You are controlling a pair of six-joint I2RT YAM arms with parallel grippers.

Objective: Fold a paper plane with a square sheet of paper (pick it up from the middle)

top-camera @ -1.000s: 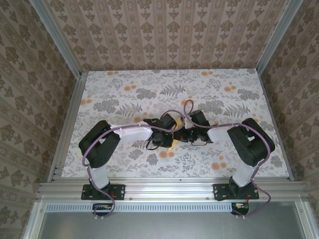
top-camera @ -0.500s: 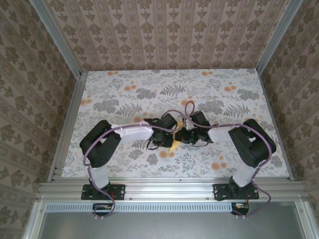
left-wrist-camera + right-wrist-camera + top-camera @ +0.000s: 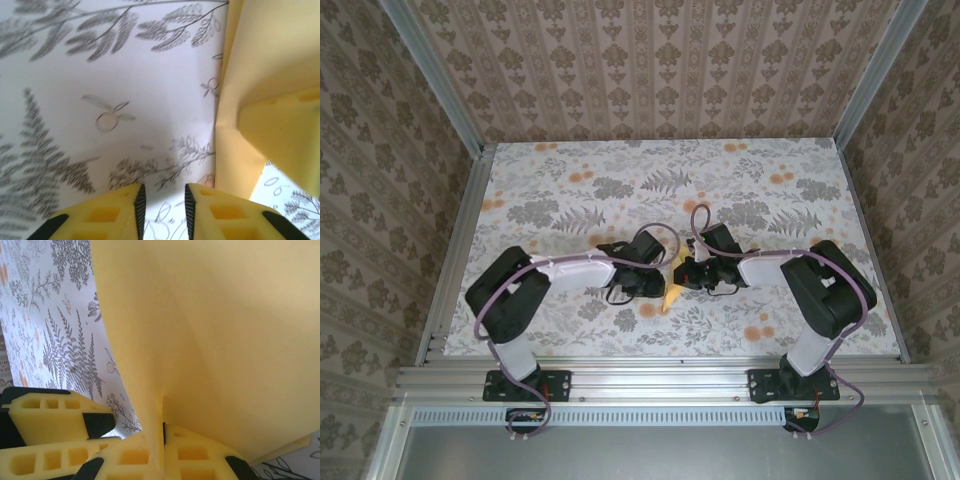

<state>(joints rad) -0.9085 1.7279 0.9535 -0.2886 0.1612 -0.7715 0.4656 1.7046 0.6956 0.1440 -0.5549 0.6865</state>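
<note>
Top view: paper [image 3: 670, 292] stands lifted off the table [image 3: 570, 170] at centre, left gripper [image 3: 657, 272] at its 9 o'clock, right gripper [image 3: 686, 272] at 3 o'clock.

Left wrist: jaws slightly parted, holding nothing (table print shows through the gap); paper at 2 o'clock.

Right wrist: jaws pinched tight on the paper's lower edge.

Judgement: mid-fold. The next move calls for the left gripper to take the free flap without dragging it from the pinch.

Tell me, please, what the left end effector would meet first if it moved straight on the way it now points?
Probably the flower-printed table surface; the left end effector points at it, with the thin bright-yellow sheet of paper off to one side.
</note>
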